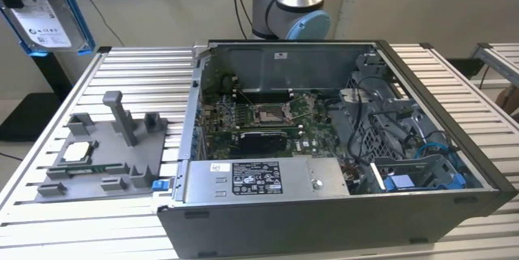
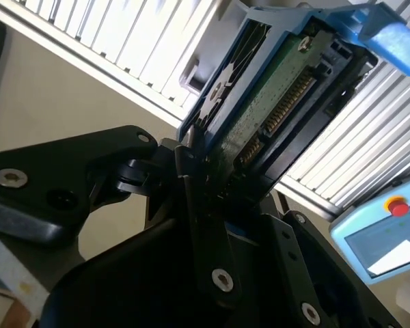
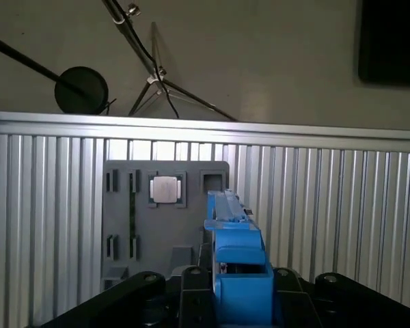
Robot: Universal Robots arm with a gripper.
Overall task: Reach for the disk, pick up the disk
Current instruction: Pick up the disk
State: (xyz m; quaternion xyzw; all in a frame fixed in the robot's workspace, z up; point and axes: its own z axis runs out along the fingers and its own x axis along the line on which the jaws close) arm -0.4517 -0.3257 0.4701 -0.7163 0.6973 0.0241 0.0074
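The exterior view shows the disk (image 1: 45, 14) raised high above the tabletop (image 1: 121, 65) at that view's left, well apart from the open case (image 1: 324, 223): a silver drive with a white label in a bright blue bracket. The second wrist view shows its other face, a green circuit board with a connector row, and the black gripper (image 2: 225, 188) clamped tight on its lower end. The first wrist view shows it edge-on as a blue bar above a grey tray (image 3: 171, 232) carrying a chip (image 3: 165, 188).
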